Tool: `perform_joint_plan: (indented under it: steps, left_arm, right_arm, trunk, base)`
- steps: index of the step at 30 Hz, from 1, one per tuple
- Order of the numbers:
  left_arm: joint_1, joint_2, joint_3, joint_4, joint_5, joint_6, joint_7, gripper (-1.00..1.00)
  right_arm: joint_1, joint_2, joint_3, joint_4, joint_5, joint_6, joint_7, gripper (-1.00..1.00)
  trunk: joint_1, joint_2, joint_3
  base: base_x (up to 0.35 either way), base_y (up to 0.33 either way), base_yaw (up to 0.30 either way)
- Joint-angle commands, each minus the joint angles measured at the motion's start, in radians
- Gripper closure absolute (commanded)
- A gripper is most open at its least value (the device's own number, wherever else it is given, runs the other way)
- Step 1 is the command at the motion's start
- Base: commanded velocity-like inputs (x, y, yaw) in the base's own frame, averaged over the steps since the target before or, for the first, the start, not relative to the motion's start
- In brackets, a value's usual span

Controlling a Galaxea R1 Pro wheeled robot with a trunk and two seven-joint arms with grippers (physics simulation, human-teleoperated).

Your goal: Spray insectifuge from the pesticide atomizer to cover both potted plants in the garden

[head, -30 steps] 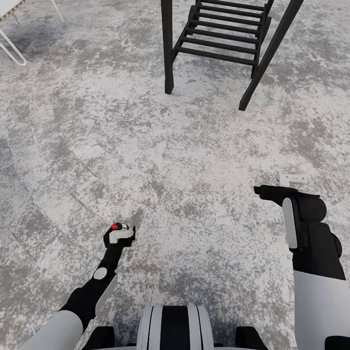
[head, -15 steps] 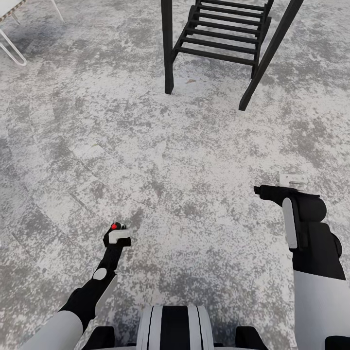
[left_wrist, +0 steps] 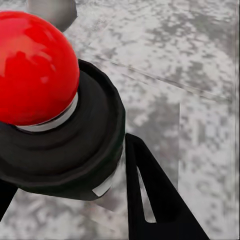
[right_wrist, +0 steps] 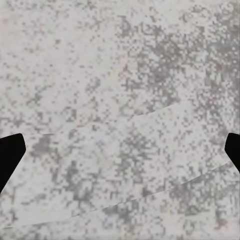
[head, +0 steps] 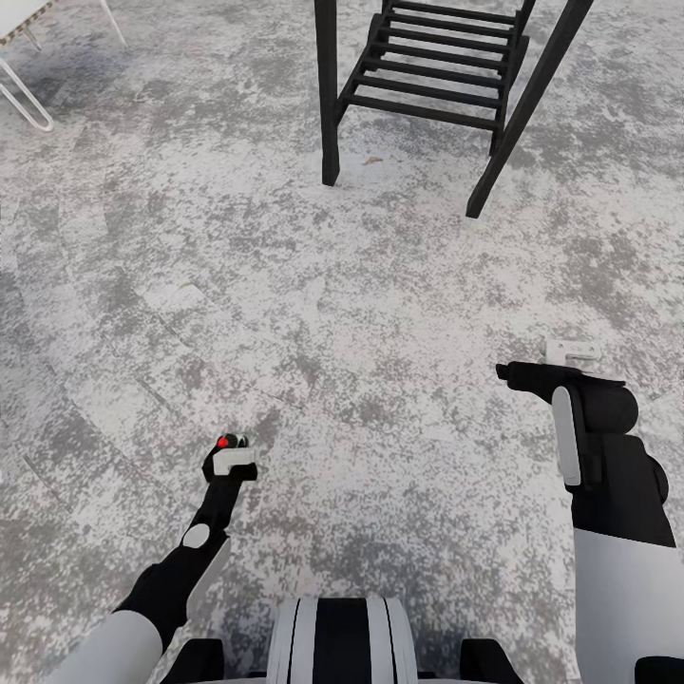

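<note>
My left gripper (head: 231,460) hangs low over the grey stone patio (head: 361,313) of the garden and is shut on the pesticide atomizer (head: 225,442). The bottle's red tip points up out of the jaws. In the left wrist view the atomizer (left_wrist: 37,70) shows close up as a glossy red ball on a dark collar, with one black finger (left_wrist: 150,200) beside it. My right gripper (head: 560,356) is held out at the right, open and with nothing in it; its dark fingertips (right_wrist: 10,152) stand far apart over bare stone. The potted plants are out of view.
A black slatted piece of furniture (head: 432,76) on thin legs stands ahead at the top centre. White chair legs (head: 24,95) show at the far top left. Mottled stone paving lies between me and them.
My left gripper's fingers have closed in on the atomizer, so the gripper looks narrower from the head camera. The right arm has held still.
</note>
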Motion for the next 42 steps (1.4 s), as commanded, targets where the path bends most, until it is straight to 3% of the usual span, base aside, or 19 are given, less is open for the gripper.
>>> perform_joint_plan:
  steps: [1, 7, 15, 23, 28, 38, 42]
  left_arm:
    - [0.009, 0.002, -0.008, -0.024, 0.009, 0.000, 0.008, 1.00]
    - [0.071, 0.013, 0.000, -0.173, 0.005, 0.042, 0.009, 1.00]
    - [0.084, 0.013, 0.007, -0.207, 0.004, 0.052, 0.020, 1.00]
    - [0.084, 0.017, 0.006, -0.219, 0.005, 0.047, 0.085, 1.00]
    - [0.084, 0.014, 0.001, -0.261, 0.003, 0.057, 0.092, 1.00]
    - [0.117, 0.018, -0.002, -0.447, -0.041, 0.270, 0.079, 1.00]
    - [0.122, 0.015, -0.004, -0.468, -0.048, 0.300, 0.090, 1.00]
  right_arm:
    - [0.000, 0.000, 0.000, -0.001, 0.000, 0.005, -0.003, -1.00]
    - [0.000, 0.000, 0.001, -0.001, 0.000, 0.005, -0.003, -1.00]
    - [0.000, 0.000, 0.001, -0.001, 0.000, 0.005, -0.001, -1.00]
    - [0.001, -0.002, 0.001, 0.000, -0.001, 0.005, -0.001, -1.00]
    - [0.001, -0.002, 0.001, -0.001, -0.001, 0.005, -0.001, -1.00]
    - [0.001, -0.002, 0.001, -0.002, -0.001, 0.005, -0.001, -1.00]
    - [0.001, -0.002, 0.000, -0.008, -0.001, 0.005, -0.001, -1.00]
  trunk:
    - [0.000, 0.000, -0.001]
    - [0.000, 0.000, -0.001]
    - [0.000, 0.000, -0.001]
    - [0.000, 0.000, -0.001]
    - [0.000, 0.000, -0.001]
    - [0.000, 0.000, -0.001]
    - [0.000, 0.000, -0.001]
  base:
    - [0.000, 0.000, 0.000]
    - [0.000, 0.000, 0.000]
    - [0.000, 0.000, 0.000]
    - [0.048, 0.007, 0.000]
    - [0.006, 0.001, 0.000]
    - [0.000, 0.000, 0.000]
    - [0.000, 0.000, 0.000]
